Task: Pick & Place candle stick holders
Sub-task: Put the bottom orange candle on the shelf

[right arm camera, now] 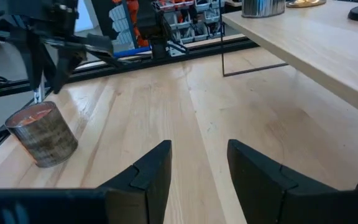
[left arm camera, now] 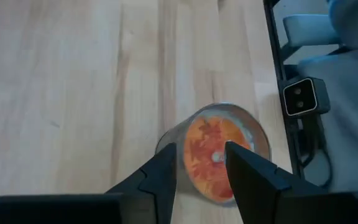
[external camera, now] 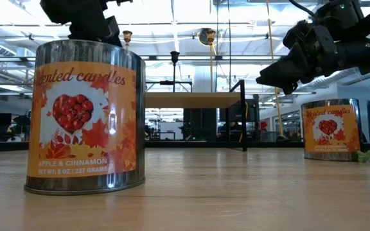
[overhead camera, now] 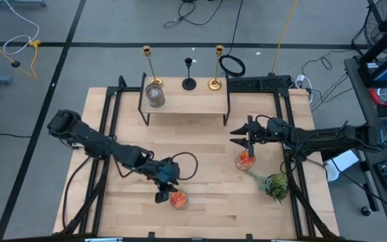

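Two tall gold candle stick holders (overhead camera: pixel 146 64) (overhead camera: pixel 217 67) and a shorter black one (overhead camera: pixel 189 74) stand on their round bases on the far edge of a wooden riser shelf (overhead camera: pixel 187 104). No gripper touches them. My left gripper (overhead camera: pixel 161 196) is open near the table's near edge, its fingers just above an orange-labelled candle tin (left arm camera: pixel 219 155). My right gripper (overhead camera: pixel 235 138) is open and empty at centre right. It is held above the table beside a second candle tin (overhead camera: pixel 245 161) and points toward the table's left.
A silver tin (overhead camera: pixel 155 96) stands on the shelf's left part. A green leafy sprig (overhead camera: pixel 274 185) lies at the near right. The shelf's black wire legs (overhead camera: pixel 142 111) stand on the table. Bare wood lies between the two arms (right arm camera: pixel 185 106).
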You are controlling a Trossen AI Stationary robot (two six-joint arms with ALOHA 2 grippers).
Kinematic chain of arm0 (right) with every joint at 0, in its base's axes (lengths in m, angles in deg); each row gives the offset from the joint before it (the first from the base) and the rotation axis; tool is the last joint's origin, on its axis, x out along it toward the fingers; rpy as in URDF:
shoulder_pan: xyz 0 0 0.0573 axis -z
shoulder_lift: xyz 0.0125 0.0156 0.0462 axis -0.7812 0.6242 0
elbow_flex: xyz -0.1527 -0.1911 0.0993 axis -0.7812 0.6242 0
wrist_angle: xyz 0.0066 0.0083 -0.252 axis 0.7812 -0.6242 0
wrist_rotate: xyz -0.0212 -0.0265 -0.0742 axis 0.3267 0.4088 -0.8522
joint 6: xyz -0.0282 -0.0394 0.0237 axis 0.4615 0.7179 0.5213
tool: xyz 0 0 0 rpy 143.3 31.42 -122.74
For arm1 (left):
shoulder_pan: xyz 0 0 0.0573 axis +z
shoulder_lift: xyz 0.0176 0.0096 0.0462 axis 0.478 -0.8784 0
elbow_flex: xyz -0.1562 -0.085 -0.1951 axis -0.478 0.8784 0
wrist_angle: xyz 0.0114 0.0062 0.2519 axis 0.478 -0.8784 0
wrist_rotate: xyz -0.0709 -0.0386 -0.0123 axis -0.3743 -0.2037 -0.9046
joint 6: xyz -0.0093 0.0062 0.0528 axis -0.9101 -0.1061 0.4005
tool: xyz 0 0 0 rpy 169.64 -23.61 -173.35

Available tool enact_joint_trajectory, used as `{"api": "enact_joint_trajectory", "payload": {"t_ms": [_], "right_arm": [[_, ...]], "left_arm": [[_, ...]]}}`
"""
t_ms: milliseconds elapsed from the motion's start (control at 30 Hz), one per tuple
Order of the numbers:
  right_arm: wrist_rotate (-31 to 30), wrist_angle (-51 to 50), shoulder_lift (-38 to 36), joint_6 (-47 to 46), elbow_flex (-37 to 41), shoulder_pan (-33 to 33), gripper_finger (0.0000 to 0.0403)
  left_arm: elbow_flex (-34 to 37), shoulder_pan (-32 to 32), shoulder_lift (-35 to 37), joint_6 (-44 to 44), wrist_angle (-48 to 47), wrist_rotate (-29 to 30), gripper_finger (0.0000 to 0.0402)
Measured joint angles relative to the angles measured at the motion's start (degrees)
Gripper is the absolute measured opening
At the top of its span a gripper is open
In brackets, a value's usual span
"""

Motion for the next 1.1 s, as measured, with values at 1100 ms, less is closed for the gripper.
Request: {"api": "enact_joint_trajectory", "payload": {"t_ms": [1100], "right_arm": [[0.0, 5.7, 0.0, 0.0, 2.6, 0.0, 0.0155]], "left_arm": [[0.0, 1.4, -6.1, -1.4, -2.3, 3.2, 0.0014]]}}
